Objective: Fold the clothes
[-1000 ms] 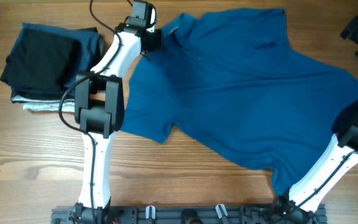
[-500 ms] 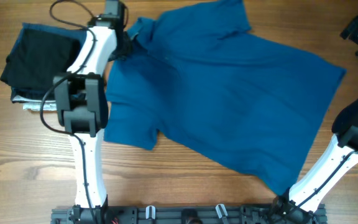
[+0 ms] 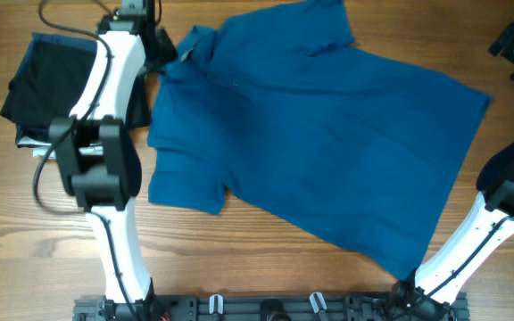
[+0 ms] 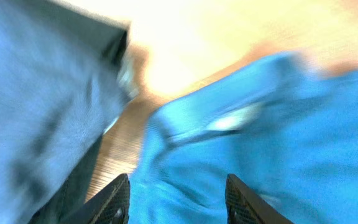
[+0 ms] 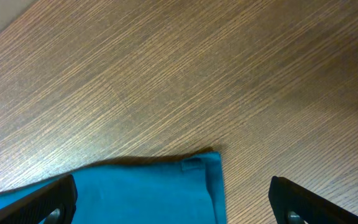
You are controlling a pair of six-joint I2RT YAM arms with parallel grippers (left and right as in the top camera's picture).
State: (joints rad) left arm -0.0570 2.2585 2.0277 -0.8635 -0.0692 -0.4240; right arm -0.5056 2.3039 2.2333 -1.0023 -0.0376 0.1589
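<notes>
Left gripper (image 4: 178, 199) was seen parted, nothing clamped, T-shirt (image 3: 328, 143) collar just ahead. Right gripper (image 5: 173, 202) was held wide open, hem corner just ahead.

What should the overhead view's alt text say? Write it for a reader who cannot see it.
A medium-blue short-sleeved T-shirt lies spread out, unfolded, across a brown wooden table. The white left arm's end effector sits beside its collar, next to a stack of folded dark garments; the right arm stands at the shirt's lower right.
</notes>
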